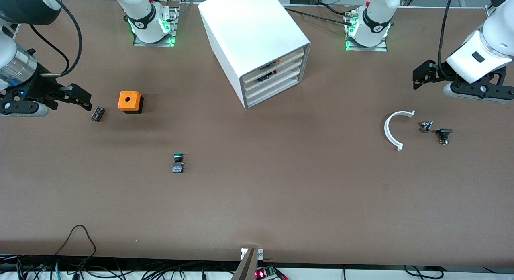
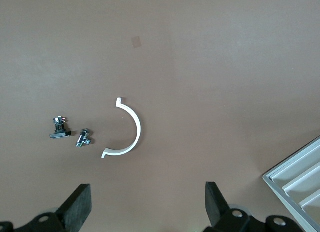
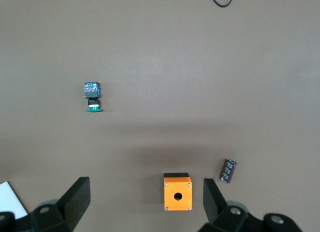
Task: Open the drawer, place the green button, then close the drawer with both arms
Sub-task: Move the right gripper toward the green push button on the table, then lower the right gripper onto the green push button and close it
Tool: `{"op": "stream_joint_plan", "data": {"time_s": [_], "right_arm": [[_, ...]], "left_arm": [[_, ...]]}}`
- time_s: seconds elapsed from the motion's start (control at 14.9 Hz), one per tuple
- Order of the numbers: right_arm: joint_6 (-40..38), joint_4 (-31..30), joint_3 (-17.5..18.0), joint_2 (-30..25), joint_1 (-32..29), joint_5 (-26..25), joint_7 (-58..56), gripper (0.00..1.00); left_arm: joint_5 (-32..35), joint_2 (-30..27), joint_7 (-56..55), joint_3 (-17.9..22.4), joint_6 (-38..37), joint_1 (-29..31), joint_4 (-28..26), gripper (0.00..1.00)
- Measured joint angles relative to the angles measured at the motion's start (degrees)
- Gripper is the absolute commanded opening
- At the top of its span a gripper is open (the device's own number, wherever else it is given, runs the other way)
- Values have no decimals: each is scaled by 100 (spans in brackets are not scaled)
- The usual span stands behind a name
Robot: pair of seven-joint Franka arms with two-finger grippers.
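The white cabinet (image 1: 257,43) stands mid-table near the arm bases. Its bottom drawer (image 1: 277,91) is shut, like the three above it. A corner of the cabinet shows in the left wrist view (image 2: 300,182). The button (image 1: 178,162), with its green cap and dark body, lies on the bare table, nearer the front camera than the cabinet. It also shows in the right wrist view (image 3: 92,96). My right gripper (image 1: 78,96) is open and empty, over the right arm's end of the table (image 3: 146,187). My left gripper (image 1: 421,75) is open and empty, over the left arm's end (image 2: 147,192).
An orange cube with a hole (image 1: 130,102) and a small dark cylinder (image 1: 97,113) lie beside the right gripper. A white curved strip (image 1: 391,129), a small metal part (image 1: 426,126) and a flat black part (image 1: 443,134) lie at the left arm's end.
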Motion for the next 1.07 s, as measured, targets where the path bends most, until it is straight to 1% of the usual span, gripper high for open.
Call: {"op": "stream_joint_plan", "data": {"time_s": [0.27, 0.54, 0.94, 1.07], "right_arm": [[8, 15, -3, 5, -2, 0, 0, 100], [-37, 322, -10, 130, -5, 0, -26, 100], [-50, 315, 38, 819, 12, 16, -61, 100], [45, 304, 122, 1058, 29, 145, -77, 100]], "left_arm": [[0, 0, -1, -2, -4, 0, 3, 100], [0, 0, -5, -2, -12, 0, 4, 100], [0, 0, -8, -3, -18, 0, 5, 100], [0, 0, -21, -6, -20, -1, 6, 100]]}}
